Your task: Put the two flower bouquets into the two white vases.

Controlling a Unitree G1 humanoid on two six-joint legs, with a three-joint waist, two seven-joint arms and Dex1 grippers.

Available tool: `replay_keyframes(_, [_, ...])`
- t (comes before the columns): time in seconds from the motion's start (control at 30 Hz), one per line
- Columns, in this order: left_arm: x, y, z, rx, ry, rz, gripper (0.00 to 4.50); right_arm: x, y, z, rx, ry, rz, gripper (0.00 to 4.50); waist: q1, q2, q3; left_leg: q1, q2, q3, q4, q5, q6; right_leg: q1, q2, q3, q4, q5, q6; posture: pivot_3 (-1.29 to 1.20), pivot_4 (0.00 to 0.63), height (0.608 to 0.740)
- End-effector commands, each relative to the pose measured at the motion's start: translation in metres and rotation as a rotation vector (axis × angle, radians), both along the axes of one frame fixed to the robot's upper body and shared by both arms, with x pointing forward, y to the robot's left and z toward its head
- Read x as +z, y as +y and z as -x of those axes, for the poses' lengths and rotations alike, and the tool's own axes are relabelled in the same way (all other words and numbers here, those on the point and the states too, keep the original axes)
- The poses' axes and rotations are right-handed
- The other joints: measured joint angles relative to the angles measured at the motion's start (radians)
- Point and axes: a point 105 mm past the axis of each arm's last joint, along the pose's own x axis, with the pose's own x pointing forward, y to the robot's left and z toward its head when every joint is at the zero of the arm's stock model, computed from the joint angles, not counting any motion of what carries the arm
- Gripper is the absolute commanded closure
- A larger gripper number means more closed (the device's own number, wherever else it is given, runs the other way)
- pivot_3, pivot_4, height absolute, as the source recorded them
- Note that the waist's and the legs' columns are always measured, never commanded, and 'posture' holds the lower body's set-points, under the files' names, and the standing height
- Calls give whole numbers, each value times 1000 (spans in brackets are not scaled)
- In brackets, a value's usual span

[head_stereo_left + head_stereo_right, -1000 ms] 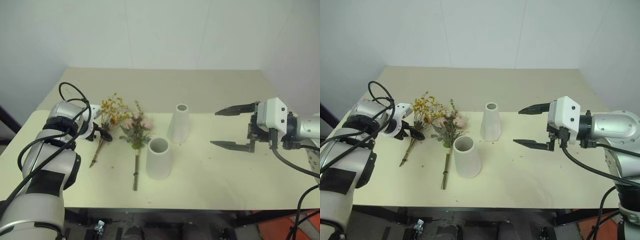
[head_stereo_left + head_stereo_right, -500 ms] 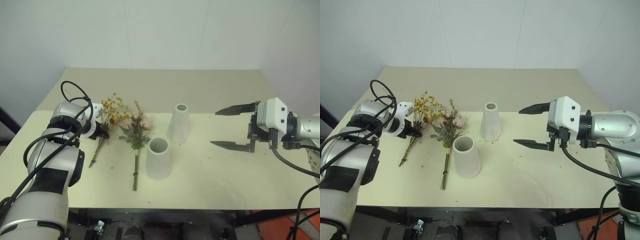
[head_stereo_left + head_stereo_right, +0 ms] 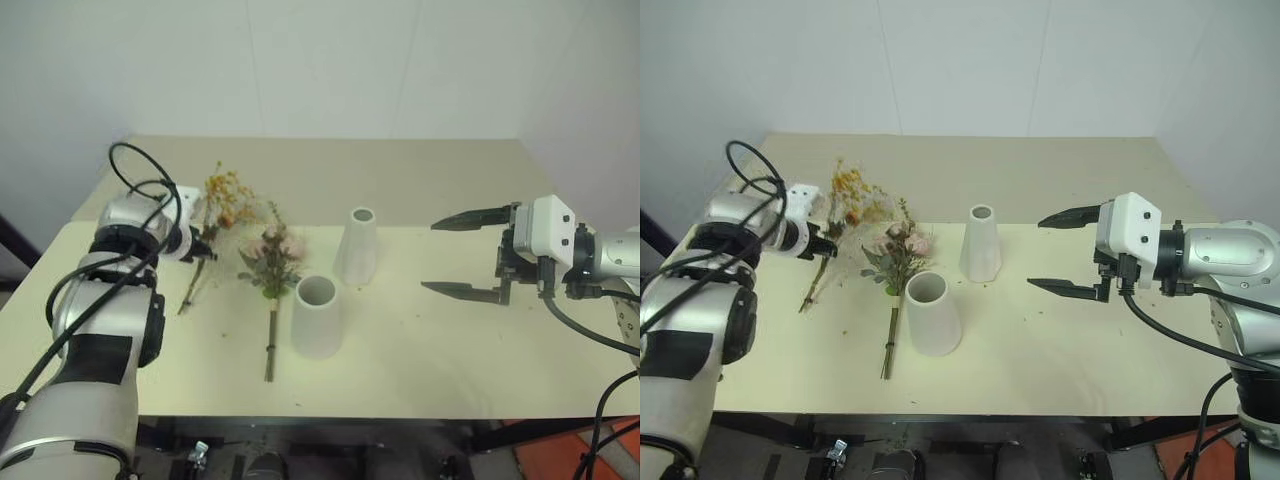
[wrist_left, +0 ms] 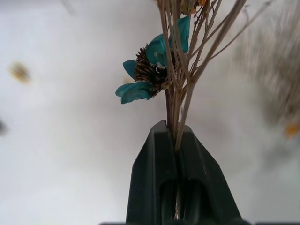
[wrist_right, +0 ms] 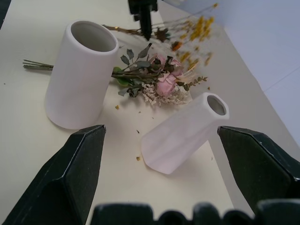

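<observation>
My left gripper (image 3: 200, 244) is shut on the wiry stems (image 4: 180, 93) of the yellow-orange spray (image 3: 225, 195). It holds the spray tilted, blossoms raised toward the wall and the stem end low by the table. The pink rose bouquet (image 3: 272, 255) lies flat just right of it. The shorter, wider white vase (image 3: 318, 317) stands upright beside the rose stem. The taller, slim vase (image 3: 358, 247) stands behind it. My right gripper (image 3: 428, 256) hovers open to the right of both vases, nothing between its fingers.
Everything rests on a cream table (image 3: 450, 350) against a white wall. Small dried petal crumbs (image 5: 138, 158) lie scattered around the bouquets and vases. The table's front edge runs close below the wide vase.
The left gripper closed on the yellow spray's stems and lifted, so its blossoms rose off the table. The rose bouquet, both vases and the right arm have not moved.
</observation>
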Motion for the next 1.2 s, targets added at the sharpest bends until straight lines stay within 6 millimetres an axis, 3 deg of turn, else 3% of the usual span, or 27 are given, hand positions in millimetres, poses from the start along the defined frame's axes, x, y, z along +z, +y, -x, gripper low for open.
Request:
replay_keyframes(0.03, [99,4,-8,17,-393,89,4472,16,-4,3,-23,-66,-14,0,0,0,0,0,0,0,0,0,0,0,0,0,0,0,0,0,150,740])
replay_keyframes(0.1, [142,6,-9,59,-636,162,4472,18,-5,2,-39,-74,-36,0,2,0,0,0,0,0,0,0,0,0,-1,0,-1,0,0,0,150,740])
replay_keyframes(0.17, [171,11,-6,127,-833,233,4472,20,-6,0,-58,-78,-64,0,4,0,0,1,-1,0,0,0,0,1,-2,0,-1,1,0,0,150,740])
replay_keyframes(0.3, [185,10,-6,173,-1039,346,4472,16,-9,-1,-95,-81,-80,0,8,0,0,3,-1,0,0,1,-1,2,-2,0,0,4,-3,0,150,740])
replay_keyframes(0.43, [187,-8,-1,48,-1200,568,4472,12,-11,-1,-118,-80,-98,0,10,0,0,2,-1,0,0,1,-2,2,-2,0,0,5,-5,0,150,740])
replay_keyframes(0.5, [178,-26,0,-67,-1226,683,4472,10,-13,0,-144,-78,-99,0,8,0,0,2,-1,0,0,1,-2,2,-2,0,0,6,-6,0,150,740])
replay_keyframes(0.6, [162,-39,-3,-94,-1255,910,4472,7,-18,-1,-184,-81,-109,0,11,0,0,1,-1,0,1,1,-2,2,-2,0,-1,7,-7,0,150,740])
replay_keyframes(0.73, [136,-74,-12,-189,-1166,923,4472,7,-20,3,-211,-89,-124,0,5,0,0,0,-1,0,2,1,-2,2,-2,0,-2,7,-6,0,150,740])
replay_keyframes(0.83, [128,-99,-12,-292,-1128,942,4472,8,-22,8,-229,-98,-140,0,5,0,0,0,-2,0,2,1,-2,3,-2,0,-2,7,-6,0,150,740])
replay_keyframes(1.0, [129,-136,-6,-468,-1086,948,4472,5,-27,15,-277,-107,-144,0,1,-1,0,0,-1,0,2,1,-2,3,-1,0,-2,8,-6,0,150,740])
replay_keyframes(1.2, [132,-162,-1,-573,-1021,1017,4472,2,-28,20,-307,-110,-152,0,2,-1,0,1,-1,0,2,1,-2,3,-1,0,-2,7,-4,0,150,740])
